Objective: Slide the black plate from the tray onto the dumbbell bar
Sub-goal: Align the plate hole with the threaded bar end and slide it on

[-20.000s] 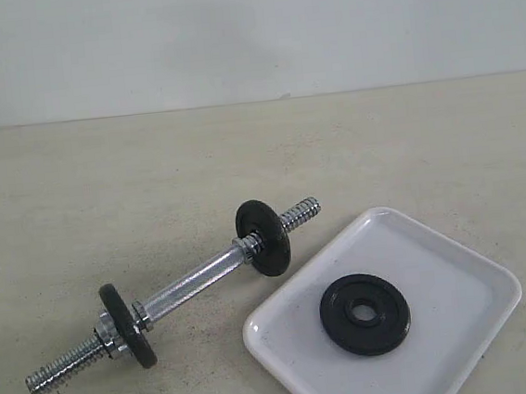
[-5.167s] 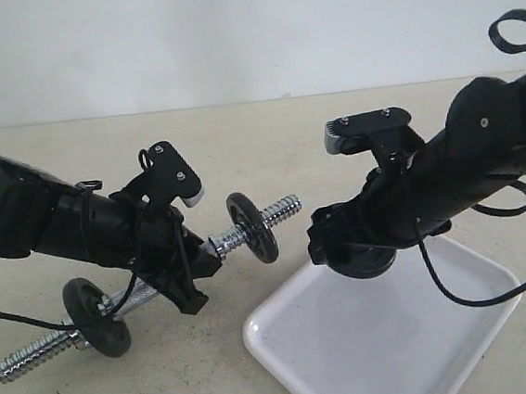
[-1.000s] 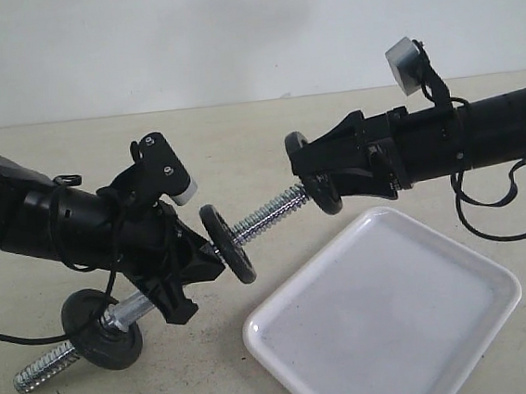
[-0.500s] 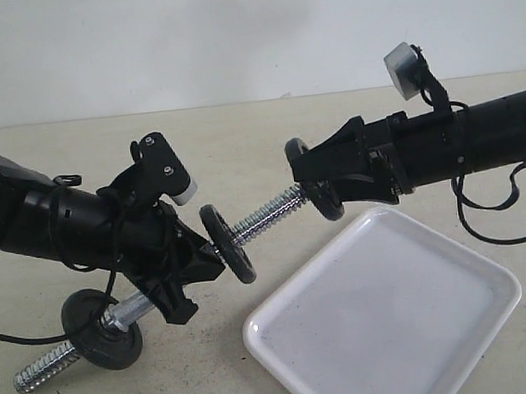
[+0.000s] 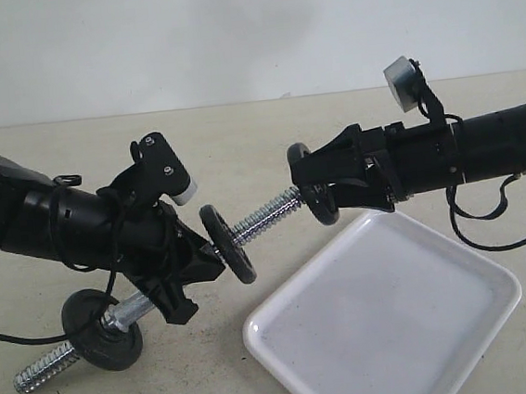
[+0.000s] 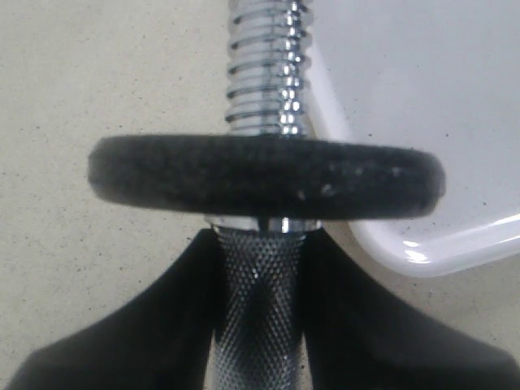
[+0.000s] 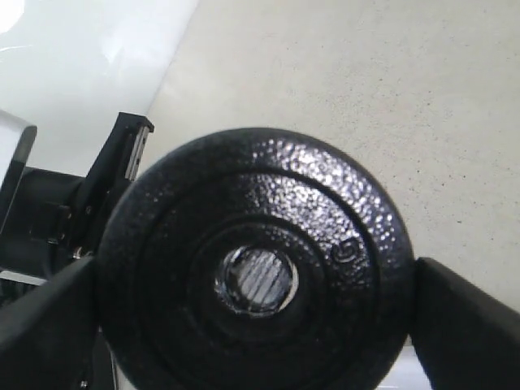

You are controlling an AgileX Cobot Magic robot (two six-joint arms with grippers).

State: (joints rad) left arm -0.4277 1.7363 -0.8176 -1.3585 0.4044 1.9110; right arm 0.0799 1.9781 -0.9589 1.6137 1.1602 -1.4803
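My right gripper [image 5: 318,184] is shut on the black plate [image 5: 312,184], held on edge at the tip of the dumbbell bar's [image 5: 267,215] threaded end. In the right wrist view the black plate [image 7: 252,264] fills the frame between my jaws, and the bar's end shows through its central hole. My left gripper [image 5: 188,274] is shut on the bar's knurled handle [image 6: 258,309], holding the bar tilted up off the table. A second disc [image 5: 227,243] sits on the bar just beyond my left jaws; a third [image 5: 101,329] sits near the low end. The white tray [image 5: 386,315] holds nothing.
The tray lies on the beige table below my right arm. In the left wrist view the tray's rounded corner [image 6: 422,236] lies beside the bar's threaded end [image 6: 264,73]. A black cable [image 5: 490,231] hangs from my right arm above the tray.
My right gripper has carried the black plate slightly left and down, bringing its hole onto the tip of the bar. The left arm has gripped the bar and tilted it up off the table.
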